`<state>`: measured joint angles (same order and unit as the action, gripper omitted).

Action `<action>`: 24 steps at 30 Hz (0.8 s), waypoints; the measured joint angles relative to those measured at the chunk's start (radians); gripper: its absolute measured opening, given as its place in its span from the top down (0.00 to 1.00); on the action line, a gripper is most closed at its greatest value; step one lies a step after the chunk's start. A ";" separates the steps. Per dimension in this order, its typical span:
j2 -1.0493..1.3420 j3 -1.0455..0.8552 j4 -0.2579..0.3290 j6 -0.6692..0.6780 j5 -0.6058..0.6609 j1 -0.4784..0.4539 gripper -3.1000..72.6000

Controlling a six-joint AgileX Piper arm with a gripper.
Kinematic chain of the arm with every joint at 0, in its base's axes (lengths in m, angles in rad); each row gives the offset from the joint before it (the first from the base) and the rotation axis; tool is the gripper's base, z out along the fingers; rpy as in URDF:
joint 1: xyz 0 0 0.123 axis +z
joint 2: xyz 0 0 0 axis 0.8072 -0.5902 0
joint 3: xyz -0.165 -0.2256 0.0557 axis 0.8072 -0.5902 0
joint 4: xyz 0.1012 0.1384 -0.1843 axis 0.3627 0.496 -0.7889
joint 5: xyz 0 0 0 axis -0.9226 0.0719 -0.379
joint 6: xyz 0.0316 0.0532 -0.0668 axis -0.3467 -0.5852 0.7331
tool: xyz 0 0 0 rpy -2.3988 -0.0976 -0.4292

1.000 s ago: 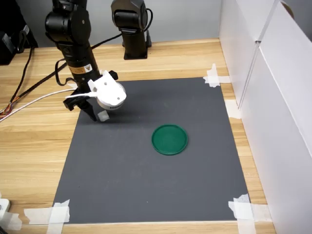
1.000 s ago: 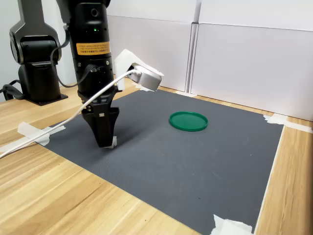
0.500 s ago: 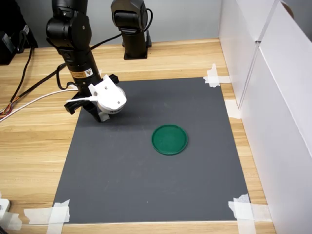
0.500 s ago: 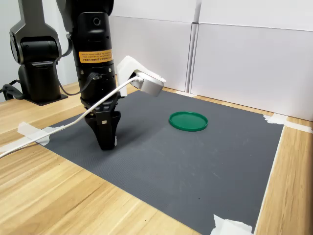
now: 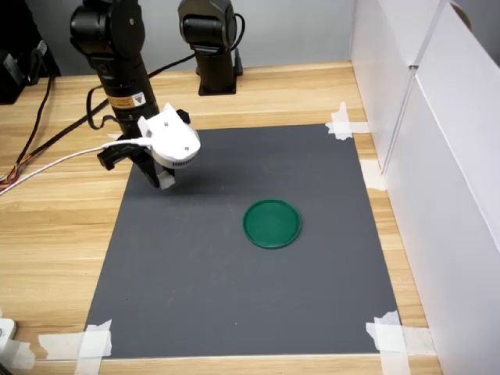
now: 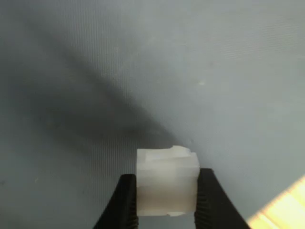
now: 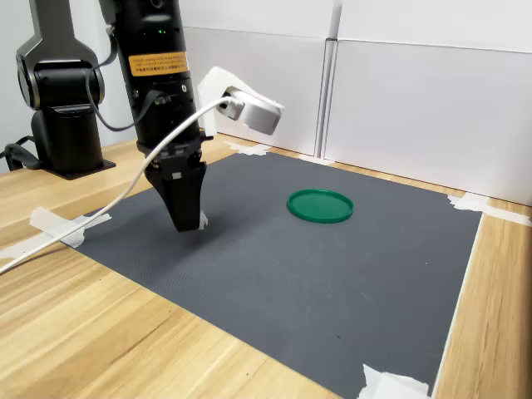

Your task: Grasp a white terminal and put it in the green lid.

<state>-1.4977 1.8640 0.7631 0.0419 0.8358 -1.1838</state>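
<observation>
The claw (image 6: pixel 167 210) is holding the white terminal (image 6: pixel 167 180): in the wrist view 2 dark fingers (image 6: pixel 125 202) are pressing against opposite sides of the small white block, which is filling the gap between them. Below the block the grey mat (image 6: pixel 95 71) is showing, with a dark shadow running across it and a sliver of the wooden table at one corner of that picture.

In the first exterior view the claw (image 5: pixel 166 181) is pointing down over the mat (image 5: pixel 234 297), near the mat's far corner on the first exterior view's left. The terminal (image 5: pixel 169 184) is showing only as a pale speck at the fingertips, under the rounded white camera housing (image 5: pixel 172 141). Whether the block is touching the mat or hanging just above it cannot be told from this view.

In the second exterior view the claw (image 7: pixel 189 223) is tapering to a point just above the mat (image 7: pixel 332 283), and the terminal (image 7: pixel 202 221) is peeking out at the tip. The tip appears to be slightly clear of the surface.

The green lid (image 5: pixel 271 223) is lying flat on the mat, well apart from the claw, toward the first exterior view's right. In the second exterior view the lid (image 7: pixel 320 205) is sitting further back and to the right of the claw.

White tape (image 5: pixel 98 340) is sticking the mat's corners to the wooden table (image 5: pixel 55 234). A white cable (image 7: pixel 125 195) is trailing from the housing across the table.
</observation>
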 joint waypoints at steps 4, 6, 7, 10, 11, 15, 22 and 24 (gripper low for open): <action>0.034 0.003 0.013 -0.008 0.023 0.011 0.60; 0.042 0.023 0.012 -0.035 0.056 0.038 0.60; 0.044 0.039 0.012 -0.057 0.077 0.061 0.60; 0.044 0.095 0.012 -0.136 0.140 0.134 0.60; 0.044 0.116 0.012 -0.164 0.162 0.160 0.60; 0.044 0.197 0.012 -0.246 0.218 0.254 0.60; 0.041 0.303 0.012 -0.320 0.253 0.382 0.60; 0.033 0.320 0.012 -0.334 0.253 0.413 0.60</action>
<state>-1.4645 2.1844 0.7756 -0.2925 1.0888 -0.7712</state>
